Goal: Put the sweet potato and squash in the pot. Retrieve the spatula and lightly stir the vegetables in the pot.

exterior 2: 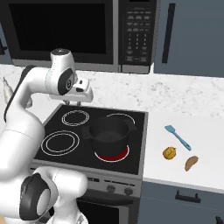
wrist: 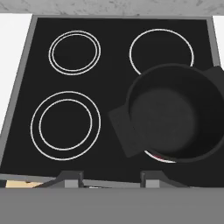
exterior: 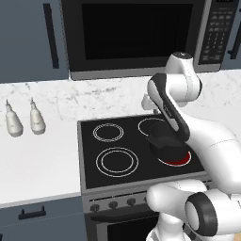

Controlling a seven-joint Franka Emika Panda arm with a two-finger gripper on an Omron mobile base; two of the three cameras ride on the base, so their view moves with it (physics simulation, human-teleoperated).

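The pot [exterior 2: 108, 133] stands on the front right burner of the stove [exterior 2: 65, 118], whose ring glows red [exterior 2: 113, 154] under it; the hand view looks straight down into the pot [wrist: 175, 111] and shows its bottom bare and dark, with one flat handle reaching toward the middle of the cooktop. The right base view shows what the others miss: on the white counter [exterior 2: 197, 131] right of the stove lie the spatula [exterior 2: 177, 136], nearer the back, and the two vegetables near the counter's front edge, a round orange-yellow one [exterior 2: 169, 153] and a tan one [exterior 2: 191, 162] just beside it, all well apart from the pot. The left base view shows the counter on the stove's other side, where two pale bottles [exterior: 23, 120] stand near the back wall, and here the arm hides most of the pot [exterior: 164, 141]. The gripper [exterior 2: 83, 97] hangs above the front part of the stove with nothing between its fingers; its tips [wrist: 70, 177] stand apart at the bottom of the hand view. A microwave [exterior 2: 65, 30] and dark blue-grey cabinets [exterior 2: 188, 35] hang above a marbled backsplash.
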